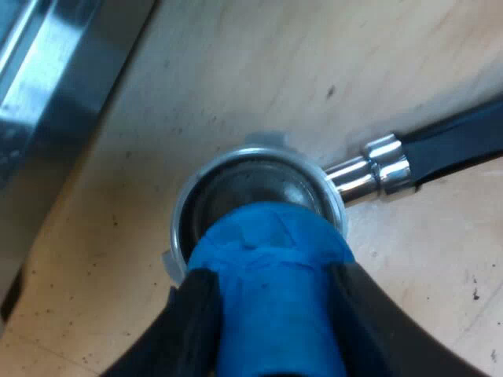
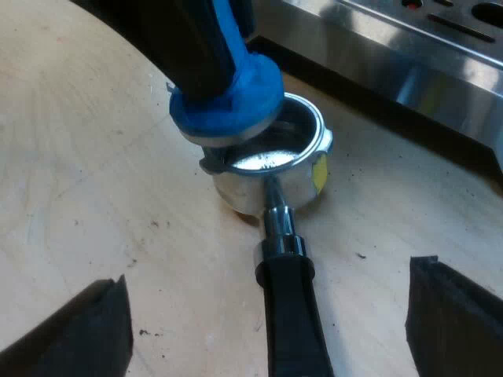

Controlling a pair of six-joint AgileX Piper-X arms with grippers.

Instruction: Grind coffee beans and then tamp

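Observation:
A blue tamper (image 1: 267, 243) is held between my left gripper's (image 1: 271, 281) black fingers, which are shut on it. Its base rests at the rim of the metal holder's basket (image 1: 259, 157), off-centre, partly covering the opening. In the right wrist view the tamper (image 2: 232, 98) sits over the holder (image 2: 271, 188), whose basket interior shines inside. The holder lies on the wooden table, its dark handle (image 2: 291, 314) running between my right gripper's (image 2: 267, 322) fingers (image 2: 86, 330). That gripper is open, both fingers well apart from the handle.
The espresso machine's steel base (image 2: 409, 55) stands close behind the holder, and its edge (image 1: 55, 94) runs near the basket. The wooden table (image 2: 78, 157) carries dark specks. A yellow label (image 2: 320, 173) marks the holder's side.

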